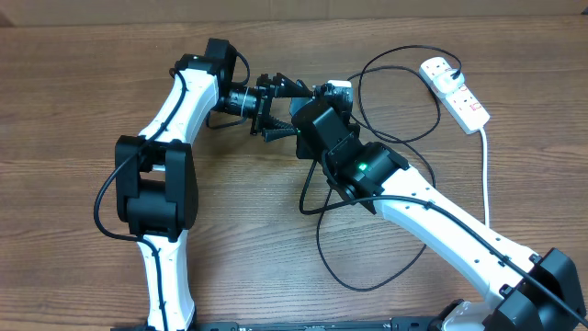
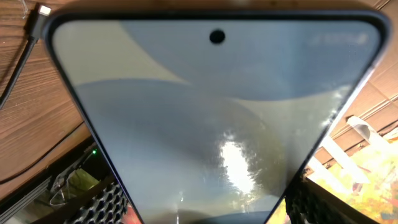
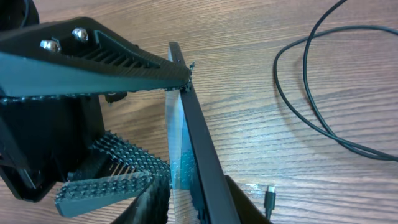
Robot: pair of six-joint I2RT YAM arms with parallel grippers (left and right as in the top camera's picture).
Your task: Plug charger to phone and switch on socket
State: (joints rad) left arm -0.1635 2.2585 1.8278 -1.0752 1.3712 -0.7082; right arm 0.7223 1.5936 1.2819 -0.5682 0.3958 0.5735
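Brown wood grain covers the desk, and above it we see the 2 arms close together near the far middle. The left gripper has its jaws spread wide and clamped on the 2 long sides of the phone, whose pale blue screen faces the left wrist camera. From the right wrist we see the phone edge-on, with the left fingers pressing on it. The right gripper is right at the phone. Its jaws flank the thin edge, but we cannot tell whether they grip it. The charger lies in loose loops on the desk, its connector tip free on the wood near the phone. The socket lies at the far right, well apart.
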